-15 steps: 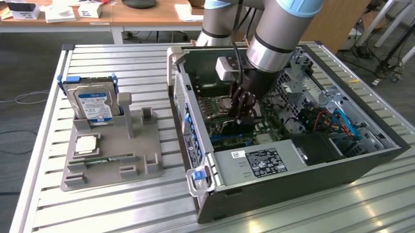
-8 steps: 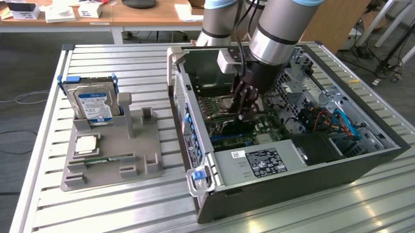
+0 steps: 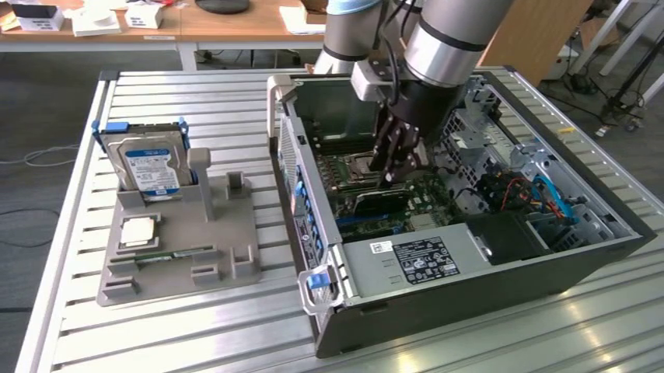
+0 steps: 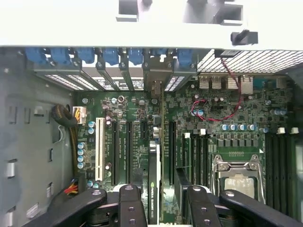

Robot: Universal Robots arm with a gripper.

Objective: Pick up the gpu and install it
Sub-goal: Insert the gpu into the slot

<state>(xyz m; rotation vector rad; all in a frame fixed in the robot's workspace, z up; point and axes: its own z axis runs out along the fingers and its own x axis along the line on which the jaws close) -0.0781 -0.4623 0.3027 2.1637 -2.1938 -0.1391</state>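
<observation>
Green gpu [image 4: 154, 184], one, upright between two spread fingers [image 4: 129, 208].

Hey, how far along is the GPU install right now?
Done: the gpu is not on the grey tray. It stands on edge inside the computer case, lined up with a motherboard slot. In hand: the gripper is directly over the card. Left: I can't tell whether the card is fully seated or released.
</observation>
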